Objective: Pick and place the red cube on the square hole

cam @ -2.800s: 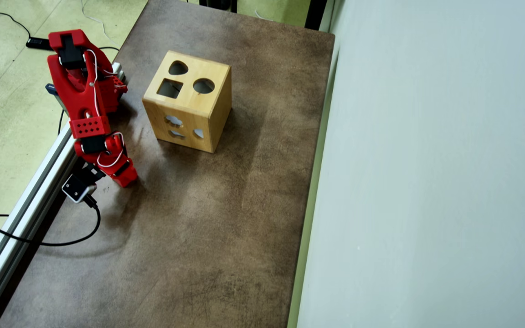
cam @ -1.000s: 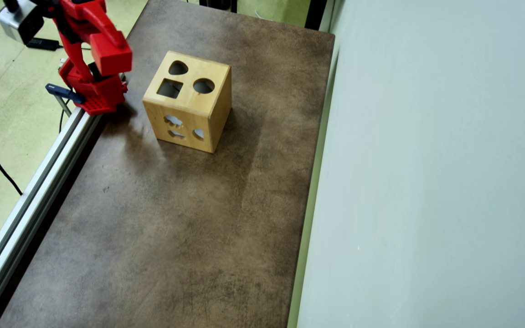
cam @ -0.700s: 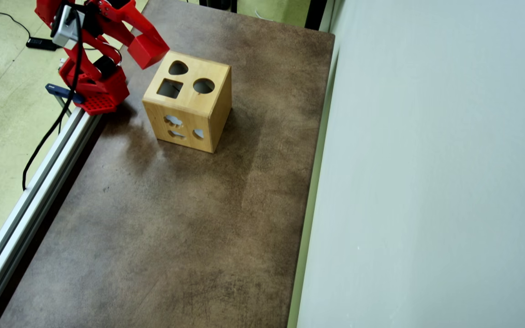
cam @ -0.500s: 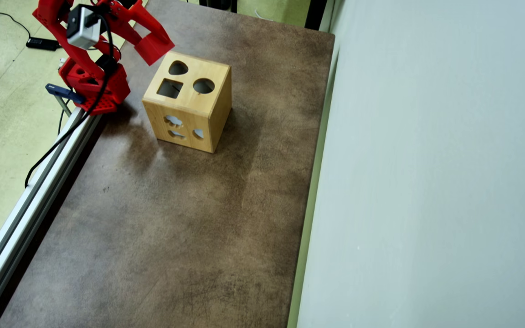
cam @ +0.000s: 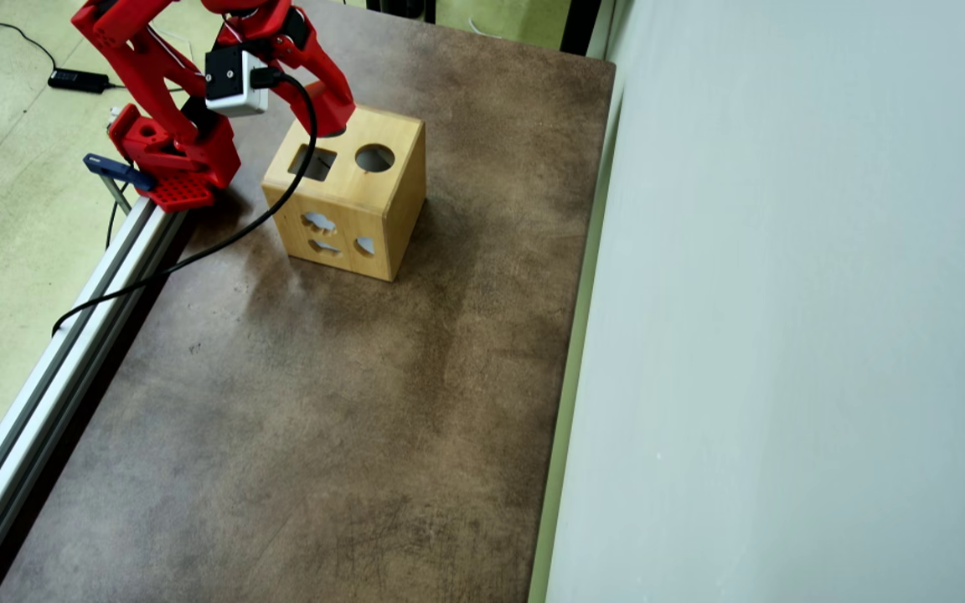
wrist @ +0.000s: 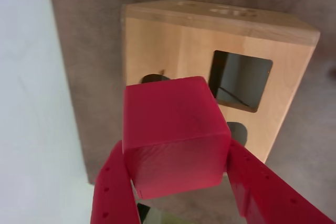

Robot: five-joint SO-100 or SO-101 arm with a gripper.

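Currently the gripper (wrist: 178, 171) is closed on the cube (wrist: 173, 132), one red finger (wrist: 113, 192) pressed to each side face, seen plainly in the wrist view. Cube sits between the fingertips, top face toward the camera, held level enough, clear of the box (wrist: 173, 40) below. Past the cube's upper right corner, the square hole (wrist: 240, 80) shows dark and open in the box top; cube is not over it, offset to the left of it in the wrist view. A round cutout (wrist: 153, 78) peeks out just above the cube's top edge, mostly hidden; another dark cutout (wrist: 239, 132) shows just right of the cube, partly covered. Overhead view: arm (cam: 156, 92) reaches from its base at the table's (cam: 323, 402) left edge, gripper (cam: 330, 126) over the box's (cam: 382, 226) far left corner. From there the square hole (cam: 312, 162) lies nearer the camera and slightly left of the tip, the round one (cam: 374, 157) to the right. Cube itself cannot be made out overhead, lost against the red fingers. Wrist camera (cam: 235, 81) and its black cable (cam: 198, 251) trail back over the box's left edge.
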